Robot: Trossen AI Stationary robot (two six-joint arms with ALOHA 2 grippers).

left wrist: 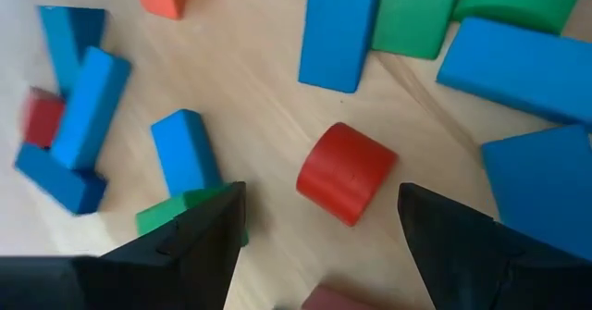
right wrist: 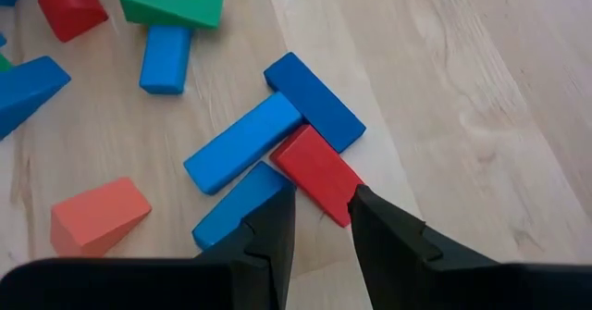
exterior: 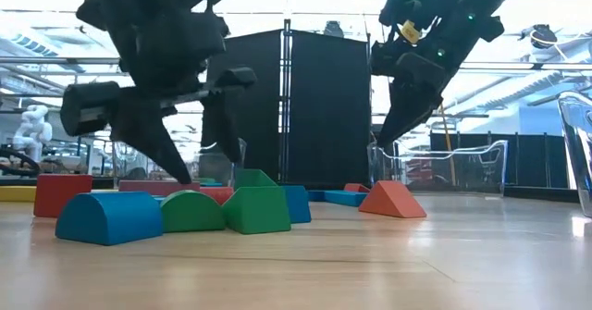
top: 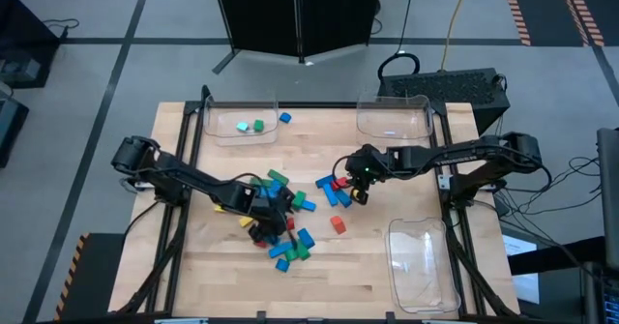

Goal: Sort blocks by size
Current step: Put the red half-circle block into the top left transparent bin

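At the table's centre, seen from overhead, most of the blocks (top: pixel 290 218) lie in a loose scatter, so the sorting looks barely begun. Only a few small pieces sit at about eleven o'clock: a teal cube (top: pixel 242 127) and a green cube (top: pixel 258 126) inside the far-left clear tray (top: pixel 215 121), and a blue cube (top: pixel 284 118) just outside it. The far-right tray (top: pixel 392 118) at one o'clock and the near-right tray (top: pixel 422 266) at five o'clock hold nothing that I can see. The left gripper (left wrist: pixel 319 222) hangs low over the pile with its fingers spread wide and empty, a red half-round block (left wrist: pixel 346 172) lying between them on the wood. The right gripper (right wrist: pixel 322 219), just toward three o'clock from the pile, has its fingers narrowly parted and holds nothing; they point down at the end of a red bar (right wrist: pixel 319 173) that touches two blue bars (right wrist: pixel 277 134). Nearly every block remains to be moved. No brand, label or writing is readable anywhere.
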